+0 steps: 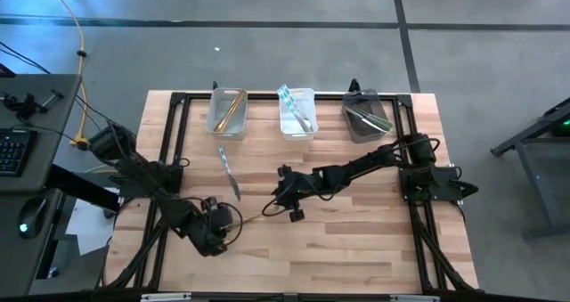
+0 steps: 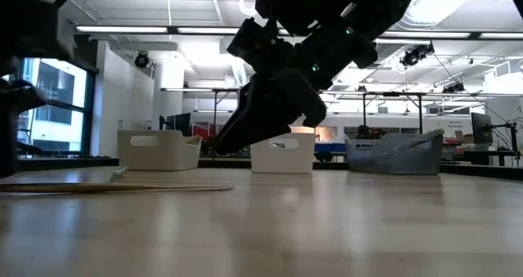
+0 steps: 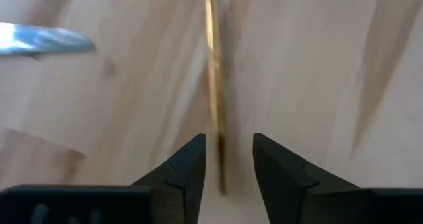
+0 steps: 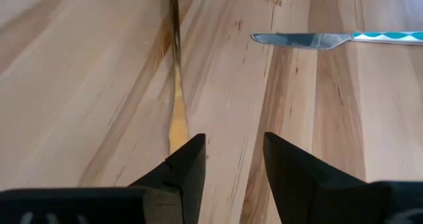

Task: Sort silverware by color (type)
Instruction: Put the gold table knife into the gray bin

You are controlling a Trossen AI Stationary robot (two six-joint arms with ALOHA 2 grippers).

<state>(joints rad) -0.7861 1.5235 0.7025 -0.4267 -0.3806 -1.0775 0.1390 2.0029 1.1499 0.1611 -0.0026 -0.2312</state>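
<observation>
Both grippers flank one slim gold-tan cutlery piece point(image 1: 252, 216) lying flat on the pale wooden table point(image 1: 356, 248), near the middle and a little left. Left gripper point(image 3: 228, 159) stands with its fingers apart, the piece's end lying loose between them on the wood, not pinched. Right gripper point(image 4: 233, 159) also has its fingers parted, and the broader end of the gold piece sits just beside its one fingertip, outside the gap; nothing is held.

By my judgement, this piece is light, stiff and smooth, so it will tend to slide or pivot on the wood when nudged, and it lies too flat for an easy pinch. A grip across the narrow handle, fingers straddling it squarely, looks safest; its destination would be the white plastic bin point(image 1: 227, 115) at far left, which already holds gold pieces.

A knife with a silver blade and teal patterned handle point(image 1: 229, 171) lies farther back, apart from the gold one. It likely belongs in the middle white bin point(image 1: 297, 113) holding teal pieces; the grey bin point(image 1: 366, 115) at far right holds green and silver ones.

Left arm reaches in from the near-left, wrist low. Right arm stretches leftward across the table from its far-right base, wrist dipped towards the wood.
</observation>
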